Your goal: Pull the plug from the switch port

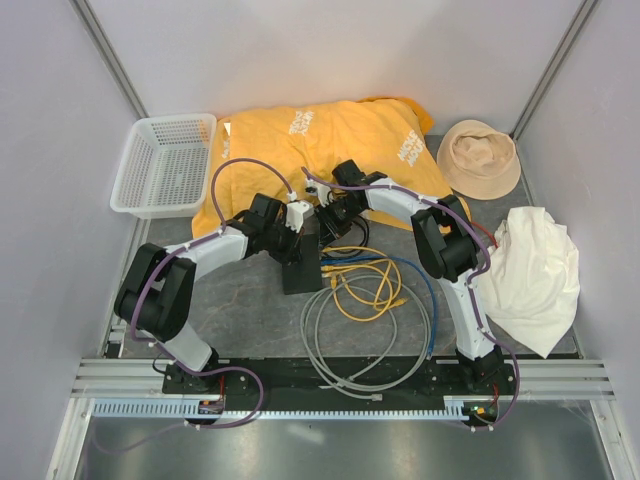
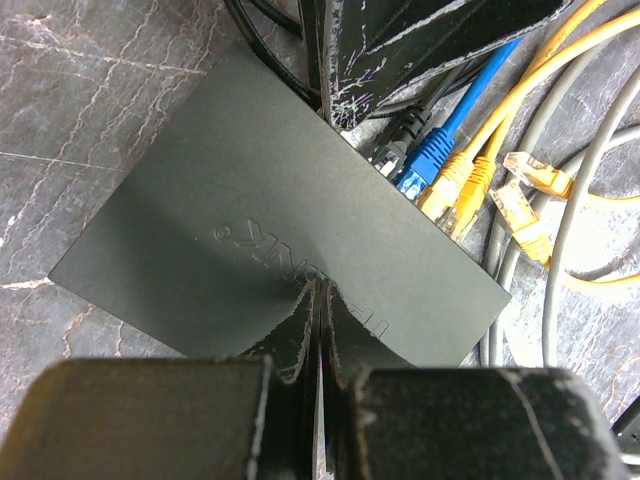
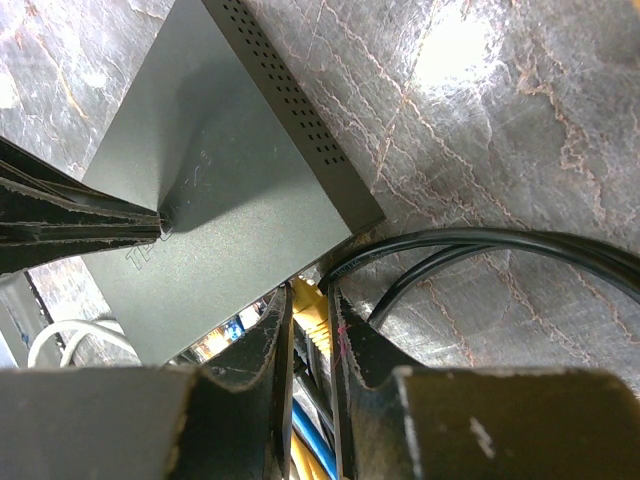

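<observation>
Nearest the arm bases there's a loose coil of grey cables lying on the dark marbled tabletop. A thin blue cable curves round its right side, and a tangle of yellow patch cables sits just beyond it. The flat black network switch is about mid-table, just left of that tangle, with its cables going into its right-hand edge. The left gripper comes down at a slant on the switch's top face, jaws pressed together, tips touching the lid. The right gripper is at the port edge by the switch's far corner, and its jaws are nearly closed, pinching a yellow plug right against the switch. A bright blue plug and a pair of yellow connectors sit in ports further along that edge. Two black round cables run off beside the right gripper. Over on the right there's a crumpled white cloth. At the far end a big yellow T-shirt is spread out, with a white plastic mesh basket to its left and a beige bucket hat to its right.
</observation>
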